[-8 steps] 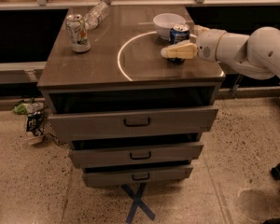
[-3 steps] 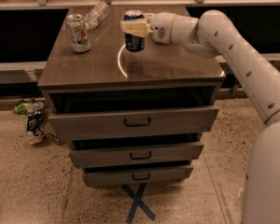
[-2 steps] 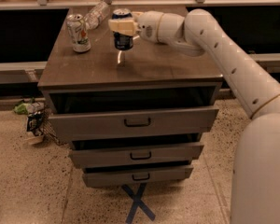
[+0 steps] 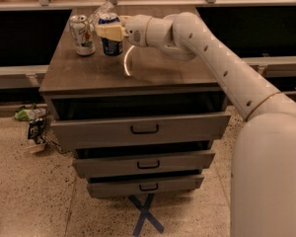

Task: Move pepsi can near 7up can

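Hand (image 4: 107, 31) is gripping the pepsi can (image 4: 111, 45) just beside the 7up can (image 4: 82, 35), so it's probably needing a straight, gentle set-down on the table (image 4: 153, 78) without bumping the neighbour.

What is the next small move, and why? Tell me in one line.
Probably lower the claw to set the can down. It is shut on the pepsi can, which is held upright close beside the 7up can with a small gap between them. Its base looks level with the 7up can's on the table, but it seems still held above the table.
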`<state>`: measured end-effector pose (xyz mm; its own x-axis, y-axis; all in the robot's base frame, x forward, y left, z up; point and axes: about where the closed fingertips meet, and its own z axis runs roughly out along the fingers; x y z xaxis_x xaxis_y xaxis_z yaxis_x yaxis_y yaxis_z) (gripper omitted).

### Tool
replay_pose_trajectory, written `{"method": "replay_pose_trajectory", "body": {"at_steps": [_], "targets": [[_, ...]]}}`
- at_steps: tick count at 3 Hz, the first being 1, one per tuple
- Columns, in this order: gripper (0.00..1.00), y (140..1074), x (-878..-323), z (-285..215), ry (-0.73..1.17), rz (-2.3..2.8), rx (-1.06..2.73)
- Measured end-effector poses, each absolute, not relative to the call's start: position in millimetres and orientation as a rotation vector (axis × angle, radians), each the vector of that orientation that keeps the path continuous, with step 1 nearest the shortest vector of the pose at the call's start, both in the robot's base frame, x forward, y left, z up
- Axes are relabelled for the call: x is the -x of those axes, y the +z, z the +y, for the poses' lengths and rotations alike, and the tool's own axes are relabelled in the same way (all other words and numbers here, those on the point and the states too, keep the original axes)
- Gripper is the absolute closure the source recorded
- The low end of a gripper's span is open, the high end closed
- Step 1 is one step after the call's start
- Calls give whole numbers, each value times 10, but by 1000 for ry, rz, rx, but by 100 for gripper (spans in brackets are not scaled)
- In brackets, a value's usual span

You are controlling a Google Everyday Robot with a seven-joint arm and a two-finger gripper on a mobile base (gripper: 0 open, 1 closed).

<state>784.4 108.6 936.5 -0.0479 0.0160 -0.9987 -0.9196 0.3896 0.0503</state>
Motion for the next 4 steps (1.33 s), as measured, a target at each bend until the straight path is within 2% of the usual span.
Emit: {"method": "replay_pose_trajectory", "body": {"at_steps": [1, 4], "targets": [[83, 9334, -7829, 1285, 965, 1395, 889], [13, 9190, -7788, 1583, 965, 1379, 922]]}}
